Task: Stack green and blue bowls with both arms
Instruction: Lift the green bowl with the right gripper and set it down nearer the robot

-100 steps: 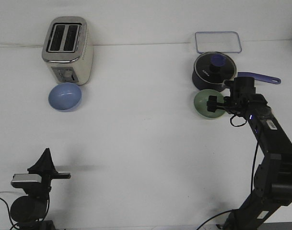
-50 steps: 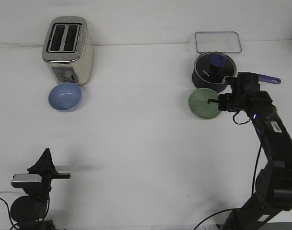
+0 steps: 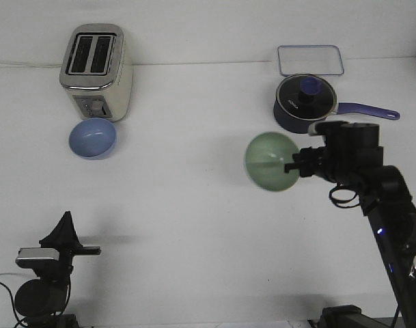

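A: Bowl positions? The pale sage-green round bowl (image 3: pixel 272 161) is held above the white worktop (image 3: pixel 194 205), tilted, the right gripper (image 3: pixel 290 164) with jaws closed on its rim.

B: The light periwinkle-blue round bowl (image 3: pixel 92 137) sits before the silver toaster (image 3: pixel 95 71). The left gripper (image 3: pixel 64 236) is low; its jaws, I cannot tell.

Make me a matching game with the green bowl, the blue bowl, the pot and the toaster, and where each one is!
Things:
1. green bowl
2. blue bowl
3. pot
4. toaster

Places:
A. just in front of the toaster
B. far left, by the back of the table
C. held in the right pincer
D. just in front of the clear tray

Pairs: 1-C, 2-A, 3-D, 4-B
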